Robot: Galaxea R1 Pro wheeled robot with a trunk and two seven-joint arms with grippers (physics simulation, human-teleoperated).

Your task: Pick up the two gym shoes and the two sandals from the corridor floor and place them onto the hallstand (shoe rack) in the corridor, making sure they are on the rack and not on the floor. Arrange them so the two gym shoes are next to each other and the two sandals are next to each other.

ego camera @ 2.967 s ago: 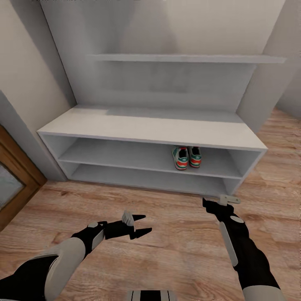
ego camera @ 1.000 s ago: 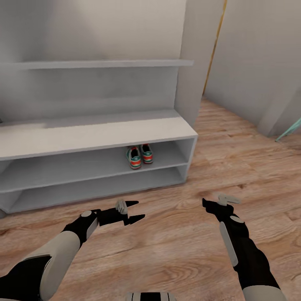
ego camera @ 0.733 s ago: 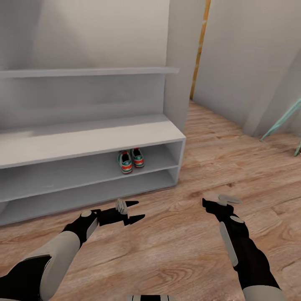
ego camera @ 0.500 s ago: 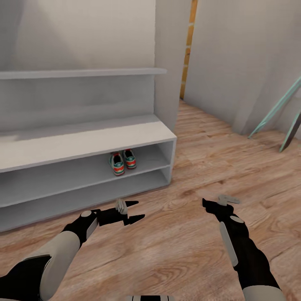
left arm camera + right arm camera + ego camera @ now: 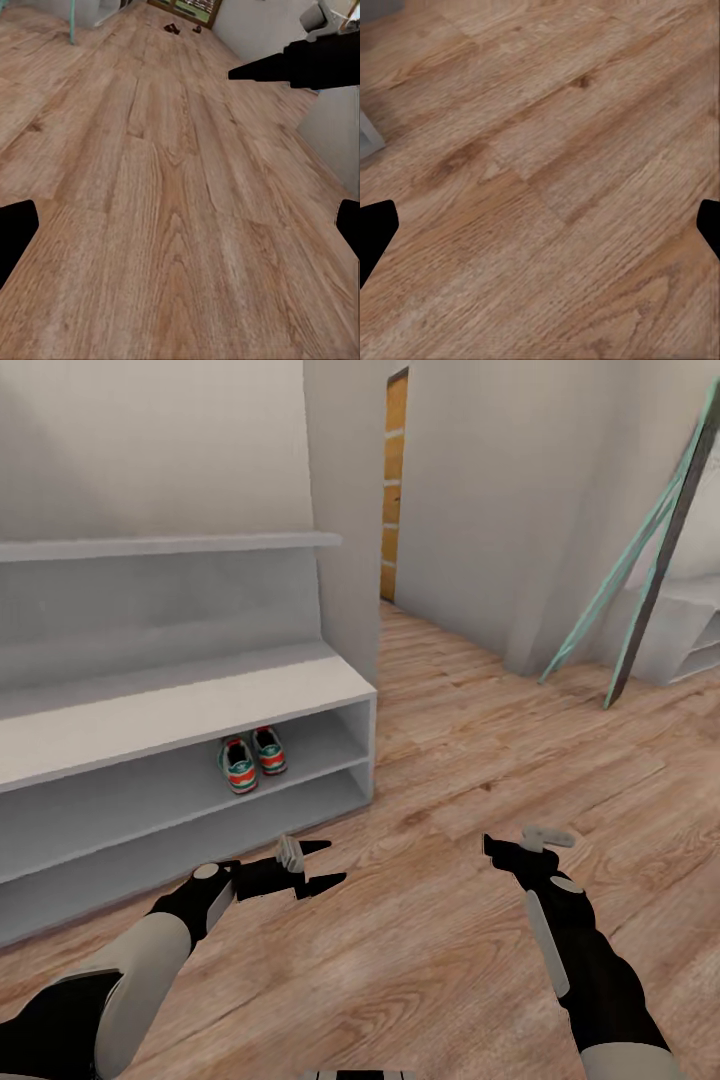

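The two gym shoes (image 5: 250, 760) stand side by side on the middle tier of the pale grey hallstand (image 5: 180, 705), at the left of the head view. My left gripper (image 5: 335, 862) hangs open over the wood corridor floor (image 5: 450, 760), in front of the hallstand's right end, with nothing in it. My right gripper (image 5: 525, 842) is open and empty further right. In the left wrist view my left gripper (image 5: 180, 232) spans bare floor, and two small dark brown shapes (image 5: 182, 28), possibly the sandals, lie far down the floor. In the right wrist view my right gripper (image 5: 540, 232) is over planks.
A teal and grey frame (image 5: 640, 560) leans against the wall at the right. An orange door (image 5: 395, 480) shows through an opening behind the hallstand's side panel. A low white unit (image 5: 690, 630) stands at the far right. Open floor stretches ahead and right.
The camera has turned to the right, so the hallstand and shoes have slid left in the picture and the leaning frame has come in. Both arms hold the same pose.
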